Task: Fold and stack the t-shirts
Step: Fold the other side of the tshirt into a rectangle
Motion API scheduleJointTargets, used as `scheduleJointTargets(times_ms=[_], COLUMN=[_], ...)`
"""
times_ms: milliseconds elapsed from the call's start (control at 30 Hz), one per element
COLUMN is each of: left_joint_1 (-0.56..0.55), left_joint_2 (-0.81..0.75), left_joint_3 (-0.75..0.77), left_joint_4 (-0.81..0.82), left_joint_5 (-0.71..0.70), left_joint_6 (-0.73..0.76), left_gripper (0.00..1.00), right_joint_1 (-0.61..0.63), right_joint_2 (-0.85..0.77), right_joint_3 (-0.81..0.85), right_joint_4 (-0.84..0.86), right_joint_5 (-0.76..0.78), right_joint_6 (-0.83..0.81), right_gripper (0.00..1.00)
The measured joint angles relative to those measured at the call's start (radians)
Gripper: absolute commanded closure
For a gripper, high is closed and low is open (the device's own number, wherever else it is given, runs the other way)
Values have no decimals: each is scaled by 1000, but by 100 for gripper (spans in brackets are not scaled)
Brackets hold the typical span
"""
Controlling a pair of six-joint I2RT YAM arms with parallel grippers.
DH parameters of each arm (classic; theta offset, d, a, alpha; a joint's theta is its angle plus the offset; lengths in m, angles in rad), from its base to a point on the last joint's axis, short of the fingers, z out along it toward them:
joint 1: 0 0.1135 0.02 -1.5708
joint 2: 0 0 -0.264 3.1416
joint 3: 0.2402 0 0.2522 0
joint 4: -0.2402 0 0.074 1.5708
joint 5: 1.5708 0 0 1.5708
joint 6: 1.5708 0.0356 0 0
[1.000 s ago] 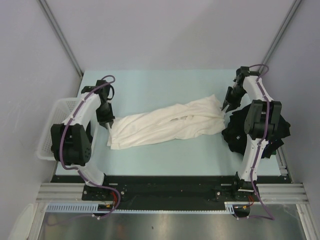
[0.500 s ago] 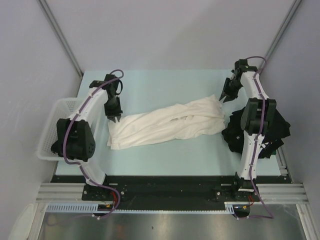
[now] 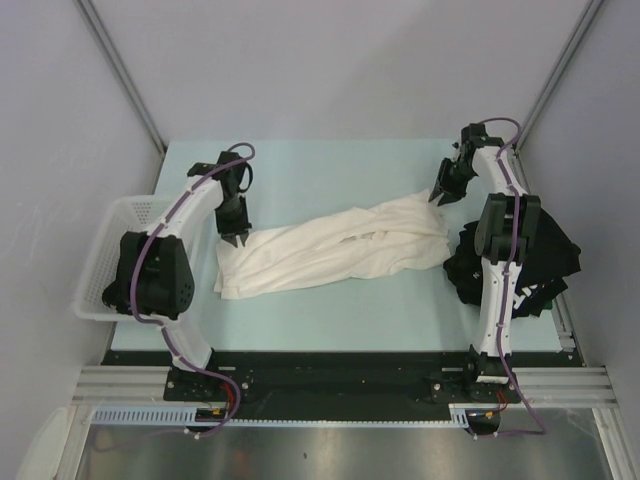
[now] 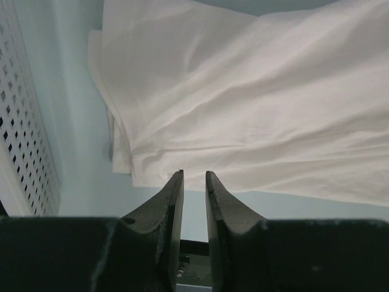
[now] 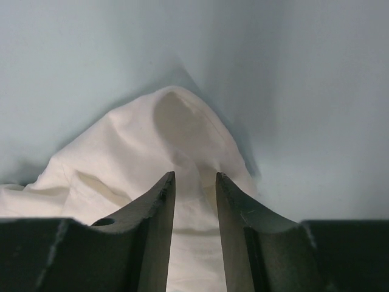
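The cream-white t-shirt (image 3: 340, 250) lies rumpled lengthwise across the table (image 3: 330, 170), beside heaped black t-shirts (image 3: 552, 250) at the right. The left gripper (image 4: 193, 174) and right gripper (image 5: 195, 175) hover over its ends, fingers slightly parted, empty.

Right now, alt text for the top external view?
A rumpled cream-white t-shirt lies stretched across the table, the left claw over its left end and the right claw at its right end. Black t-shirts are heaped at the right edge; a white mesh basket sits at the left.
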Motion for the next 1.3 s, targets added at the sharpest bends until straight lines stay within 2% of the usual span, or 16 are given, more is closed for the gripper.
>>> scheduleJointTargets(times_ms=[767, 867, 900, 967, 1033, 1067, 1300], left_joint_1=[-4, -4, -4, -4, -4, -4, -4], left_joint_2=[14, 14, 14, 14, 14, 14, 14], left_joint_3=[-13, -13, -13, -13, -13, -13, -13], left_joint_4=[0, -3, -3, -3, -4, -5, -5], left_joint_5=[-4, -4, -4, -5, -8, -8, -8], left_joint_6=[0, 0, 0, 0, 0, 0, 0], left_gripper=[75, 74, 75, 75, 75, 75, 75], right_joint_1=[20, 24, 25, 25, 25, 24, 24], right_joint_2=[108, 116, 116, 116, 116, 116, 116], right_joint_3=[103, 103, 103, 103, 103, 103, 103], right_joint_4=[108, 112, 113, 120, 121, 121, 123], right_joint_5=[-83, -92, -94, -97, -100, -102, -105], right_joint_6=[2, 5, 5, 9, 18, 20, 30], right_gripper=[61, 69, 77, 86, 91, 98, 100])
